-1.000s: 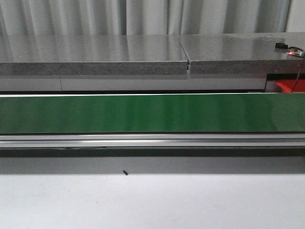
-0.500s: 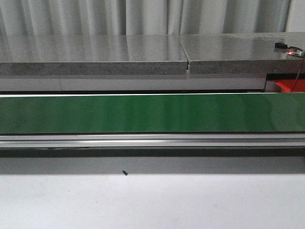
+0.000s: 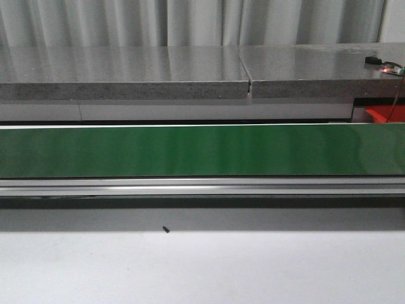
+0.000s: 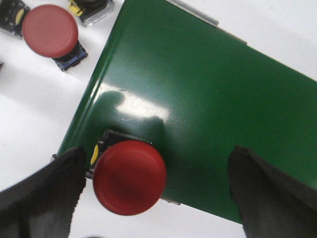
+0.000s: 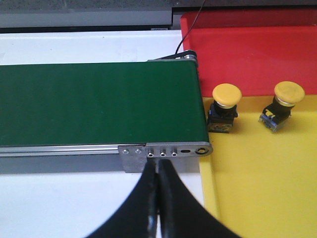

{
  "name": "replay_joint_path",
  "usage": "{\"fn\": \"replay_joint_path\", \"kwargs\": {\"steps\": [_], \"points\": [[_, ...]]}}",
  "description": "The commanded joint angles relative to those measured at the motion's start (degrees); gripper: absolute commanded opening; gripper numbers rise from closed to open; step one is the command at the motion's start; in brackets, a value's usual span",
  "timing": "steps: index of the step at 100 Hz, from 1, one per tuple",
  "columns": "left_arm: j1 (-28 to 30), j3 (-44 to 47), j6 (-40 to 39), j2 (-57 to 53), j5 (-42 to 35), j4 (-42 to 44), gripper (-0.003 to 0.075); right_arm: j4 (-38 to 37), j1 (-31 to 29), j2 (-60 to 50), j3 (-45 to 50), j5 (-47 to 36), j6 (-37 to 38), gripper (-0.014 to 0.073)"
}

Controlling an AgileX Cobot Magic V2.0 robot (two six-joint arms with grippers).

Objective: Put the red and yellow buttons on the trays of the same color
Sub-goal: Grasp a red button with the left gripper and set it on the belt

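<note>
In the left wrist view a red button (image 4: pixel 130 177) sits on the near corner of the green belt (image 4: pixel 198 104). My left gripper (image 4: pixel 157 191) is open around it, one finger (image 4: pixel 42 191) close beside the cap and the other far off. A second red button (image 4: pixel 50 31) lies on the white table beside the belt. In the right wrist view my right gripper (image 5: pixel 158 173) is shut and empty, just in front of the belt's end. Two yellow buttons (image 5: pixel 226 106) (image 5: pixel 283 103) stand on the yellow tray (image 5: pixel 267 183). The red tray (image 5: pixel 247 54) lies behind it.
A further button with a clear housing (image 4: pixel 91 7) shows at the edge of the left wrist view. The front view shows only the long green conveyor (image 3: pixel 202 151), the grey counter (image 3: pixel 126 73) behind it and a red bin corner (image 3: pixel 384 114) at far right.
</note>
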Motion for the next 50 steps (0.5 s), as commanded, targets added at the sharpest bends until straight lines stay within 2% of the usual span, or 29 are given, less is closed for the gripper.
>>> {"fn": "replay_joint_path", "kwargs": {"steps": [1, 30, 50], "points": [[-0.37, -2.58, 0.28, -3.28, -0.88, -1.88, 0.0559, 0.0, 0.1, 0.38, -1.48, -4.09, 0.03, -0.0059], [0.12, -5.02, -0.78, -4.08, -0.87, 3.36, 0.0554, 0.0, 0.1, 0.38, -1.48, -4.09, 0.03, -0.0059], [6.06, -5.02, -1.5, -3.96, -0.38, 3.14, 0.0554, 0.0, 0.1, 0.38, -1.48, -4.09, 0.03, -0.0059]]}}
